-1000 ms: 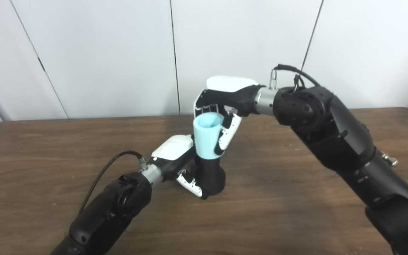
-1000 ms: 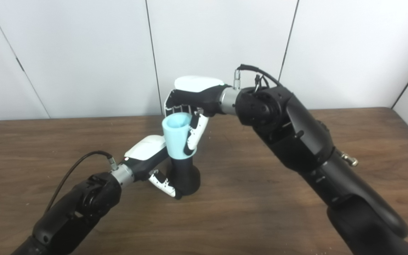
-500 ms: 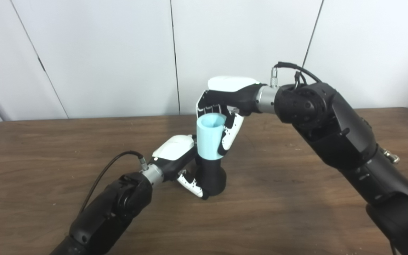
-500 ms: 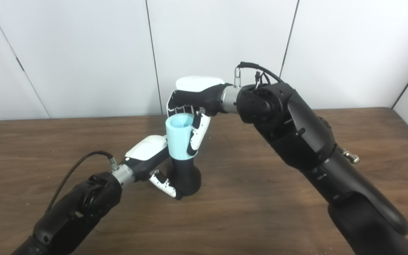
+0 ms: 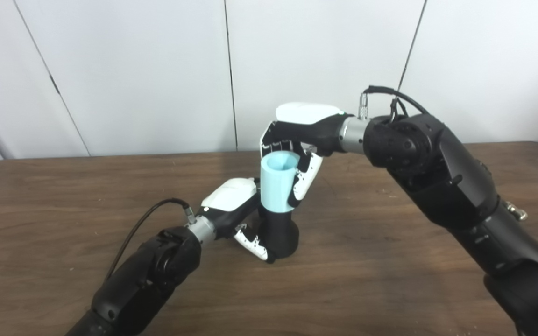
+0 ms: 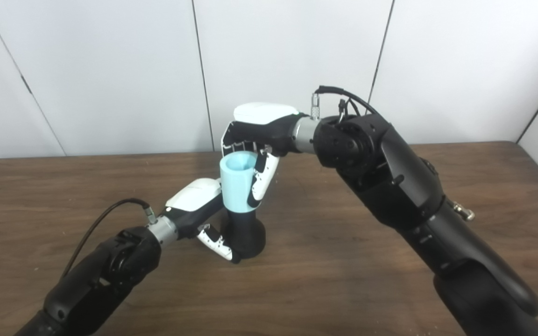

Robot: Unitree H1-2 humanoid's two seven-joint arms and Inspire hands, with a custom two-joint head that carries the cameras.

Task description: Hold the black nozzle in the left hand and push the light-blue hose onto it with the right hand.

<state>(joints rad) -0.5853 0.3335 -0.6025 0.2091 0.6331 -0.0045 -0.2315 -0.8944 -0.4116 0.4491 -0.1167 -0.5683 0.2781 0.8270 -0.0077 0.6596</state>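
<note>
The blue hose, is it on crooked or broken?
No, nothing looks wrong. The light-blue hose stands nearly straight on the black nozzle. The right robot hand grips the hose; the left robot hand holds the nozzle.

No readable text or markings.

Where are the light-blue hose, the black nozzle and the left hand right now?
light-blue hose (image 5: 276,189), left eye view, on its outer wall.
black nozzle (image 5: 280,235), left eye view, on its flared lower body.
left hand (image 6: 193,193), right eye view, on its white back cover.
</note>
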